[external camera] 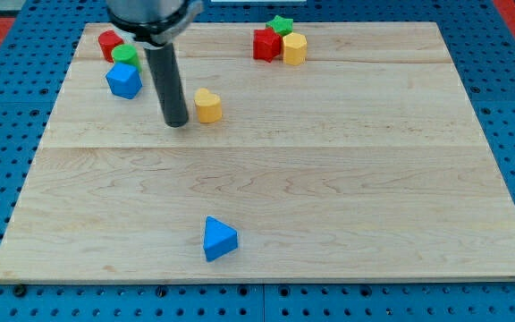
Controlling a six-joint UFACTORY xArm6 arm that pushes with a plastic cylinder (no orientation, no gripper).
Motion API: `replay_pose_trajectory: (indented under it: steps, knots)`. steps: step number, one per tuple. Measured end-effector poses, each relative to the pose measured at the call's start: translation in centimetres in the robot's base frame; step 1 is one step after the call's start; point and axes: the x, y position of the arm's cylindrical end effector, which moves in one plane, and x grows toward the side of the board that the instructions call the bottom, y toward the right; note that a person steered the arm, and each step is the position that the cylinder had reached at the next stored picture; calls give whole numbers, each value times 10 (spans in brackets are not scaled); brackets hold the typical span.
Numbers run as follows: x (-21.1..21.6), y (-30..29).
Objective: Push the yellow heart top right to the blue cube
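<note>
The yellow heart [207, 105] lies on the wooden board [347, 179] in the upper left part of the view. My tip [176, 122] stands just to the heart's left, a small gap apart. The blue cube [124, 80] sits further to the view's left, up and left of my tip. A green block [125, 55] and a red block [109, 43] sit right above the blue cube, close together.
A red block [265, 44], a green star [282, 24] and a yellow block [294, 48] cluster at the view's top centre. A blue triangle [219, 239] lies near the view's bottom centre. A blue pegboard [7, 125] surrounds the board.
</note>
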Motion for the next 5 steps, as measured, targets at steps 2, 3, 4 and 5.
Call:
replay_pose_trajectory:
  steps: [2,3,4,5]
  knots:
    - [-19,38]
    - [-60,-9]
    - [-73,-33]
    - [-9,20]
